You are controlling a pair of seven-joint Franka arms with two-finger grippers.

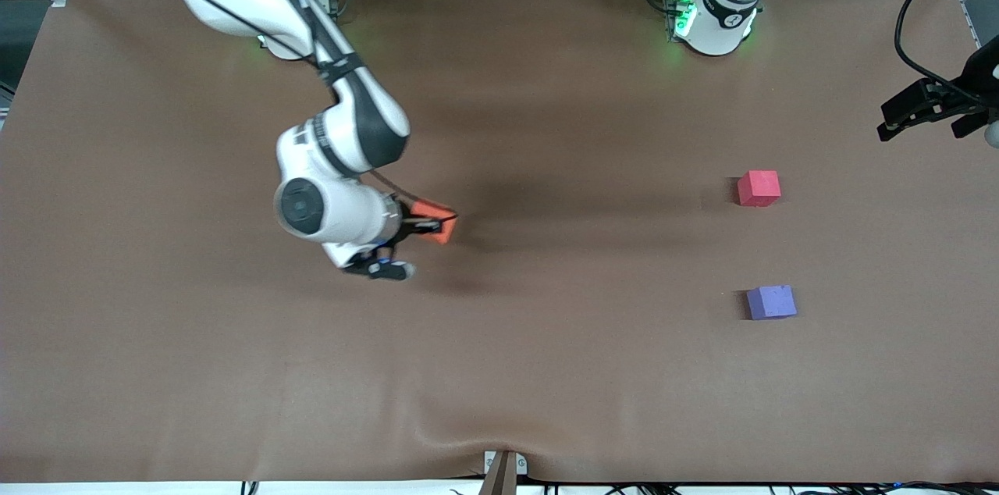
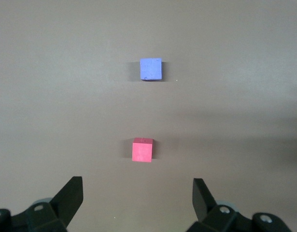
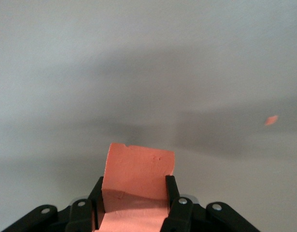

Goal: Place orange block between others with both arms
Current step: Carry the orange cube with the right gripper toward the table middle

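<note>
The orange block is tilted and pinched in my shut right gripper, low over the middle of the table toward the right arm's end. In the right wrist view the orange block fills the gap between the black fingers. The pinkish-red cube and the purple-blue cube rest apart on the table toward the left arm's end, the purple-blue one nearer the front camera. My left gripper hangs open and empty over that end's edge. Its wrist view shows the pinkish-red cube and purple-blue cube past its spread fingers.
The brown table cover has a wrinkle near its front edge. The right arm's wrist hangs over the table beside the orange block. A black cable loops down to the left arm's wrist.
</note>
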